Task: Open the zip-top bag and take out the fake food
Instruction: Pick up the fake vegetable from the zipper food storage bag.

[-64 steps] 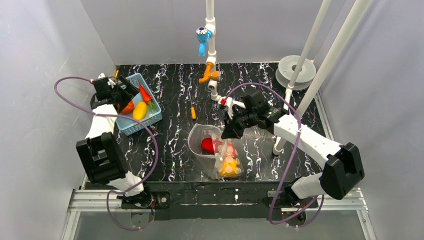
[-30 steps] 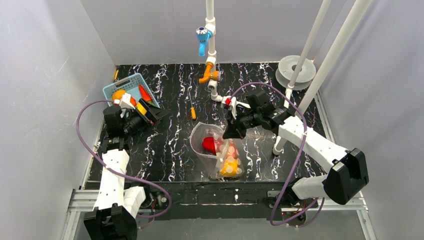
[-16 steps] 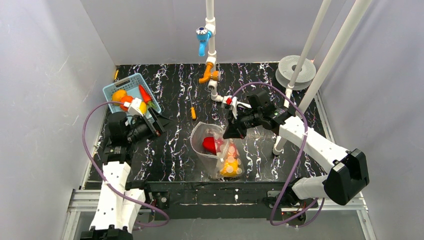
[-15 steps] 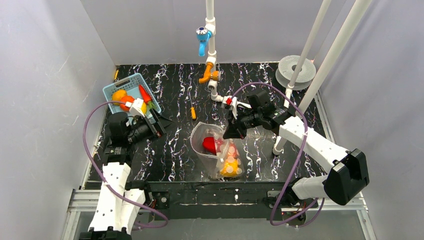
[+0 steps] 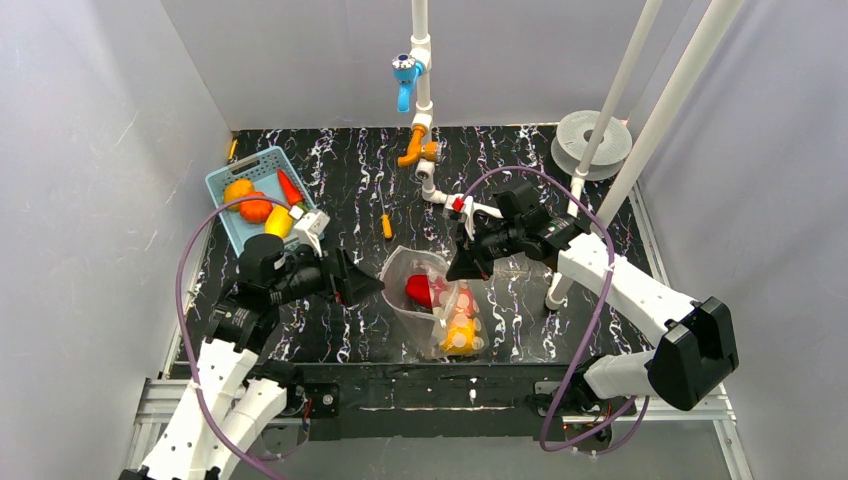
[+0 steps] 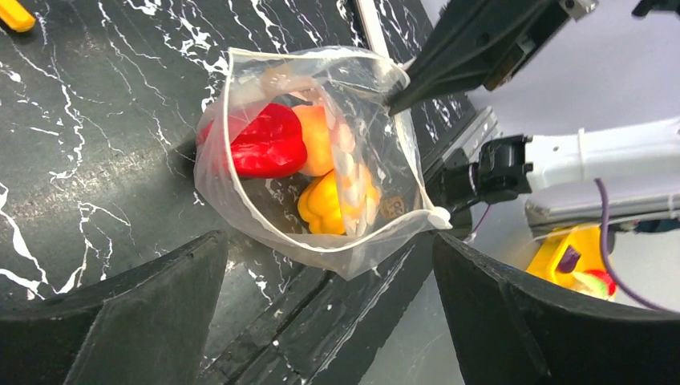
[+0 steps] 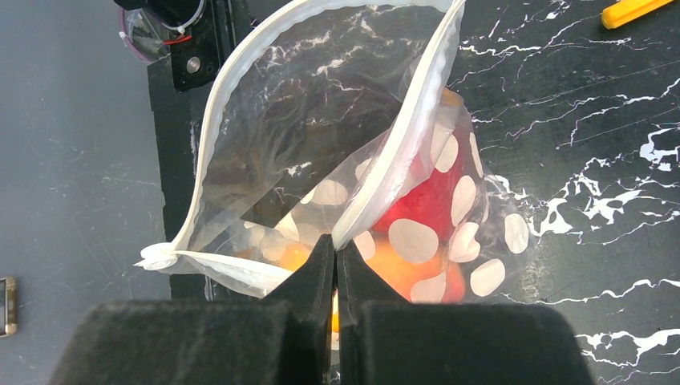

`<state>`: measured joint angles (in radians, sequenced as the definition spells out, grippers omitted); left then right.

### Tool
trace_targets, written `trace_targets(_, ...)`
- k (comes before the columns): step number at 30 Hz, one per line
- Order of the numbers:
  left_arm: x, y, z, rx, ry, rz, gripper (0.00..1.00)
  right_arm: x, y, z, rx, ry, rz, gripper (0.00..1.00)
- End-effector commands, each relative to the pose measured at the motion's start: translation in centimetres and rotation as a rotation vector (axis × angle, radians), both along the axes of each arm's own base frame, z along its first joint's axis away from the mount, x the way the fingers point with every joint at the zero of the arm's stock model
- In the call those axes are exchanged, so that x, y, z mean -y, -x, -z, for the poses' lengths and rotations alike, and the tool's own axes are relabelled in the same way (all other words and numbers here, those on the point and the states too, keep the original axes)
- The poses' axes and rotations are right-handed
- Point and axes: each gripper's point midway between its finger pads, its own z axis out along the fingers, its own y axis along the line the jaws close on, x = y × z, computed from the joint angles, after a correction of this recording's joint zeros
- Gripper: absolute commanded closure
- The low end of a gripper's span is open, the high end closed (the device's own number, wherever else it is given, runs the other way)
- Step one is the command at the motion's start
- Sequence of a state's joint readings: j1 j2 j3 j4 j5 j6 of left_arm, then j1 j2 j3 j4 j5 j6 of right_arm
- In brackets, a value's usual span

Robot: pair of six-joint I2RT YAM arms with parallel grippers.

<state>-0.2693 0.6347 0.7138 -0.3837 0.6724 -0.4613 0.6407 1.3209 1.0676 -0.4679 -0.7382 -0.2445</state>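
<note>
- Pouch of clear crinkly plastic printed with white polka dots (image 5: pixel 432 300): lying on the black marbled tabletop (image 5: pixel 340 180) close to the middle of its near edge, zip strip parted, mouth spread wide and turned toward the left arm. Opening step judged done.
- Right gripper (image 7: pixel 335 247): fingers pinched together on one white zip strip of the pouch, on the rim's side toward the right edge, keeping the mouth lifted and apart.
- Left gripper (image 5: pixel 365 284): fingers spread wide, empty, poised just beside the mouth and aimed into it; no contact with the film visible.
- Glossy plastic food inside the pouch: red pepper-shaped piece (image 6: pixel 269 144) nearest the mouth, orange piece (image 6: pixel 317 138) beside it, yellow lumpy piece (image 6: pixel 327 204) deeper in; possibly more hidden behind the printed dots.
- Light blue perforated plastic basket (image 5: pixel 240 162) near the far left corner of the tabletop: holding a round orange piece (image 5: pixel 238 190), a red-orange round piece (image 5: pixel 256 210), a yellow oblong piece (image 5: pixel 279 221) and a red-orange carrot with green top (image 5: pixel 288 185). Removal judged partly done.
- Remaining: at least three pieces to lift out; red piece the likely next pick, given its place at the mouth.
- Risk, as a judgement: thin film sagging or sliding during extraction; firm hold on the rim needed throughout.
</note>
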Motion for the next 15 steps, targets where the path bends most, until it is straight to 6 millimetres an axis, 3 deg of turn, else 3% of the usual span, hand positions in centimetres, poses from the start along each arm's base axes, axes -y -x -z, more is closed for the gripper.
trace_targets(1,0.5,0.4,-0.6,0.09,-0.084,0.045,0.02,-0.1,0.2,-0.8,0.022,-0.032,-0.028,0.99)
trace_targets(11,3.9,1.1,0.6,0.192,-0.295,0.177,0.03,-0.1,0.3,-0.7,0.013,-0.033,-0.035,0.99)
trace_targets(15,5.4,1.2,1.0,0.234,-0.374,0.235,0.1,-0.1,0.4,-0.7,0.014,-0.035,-0.037,0.99)
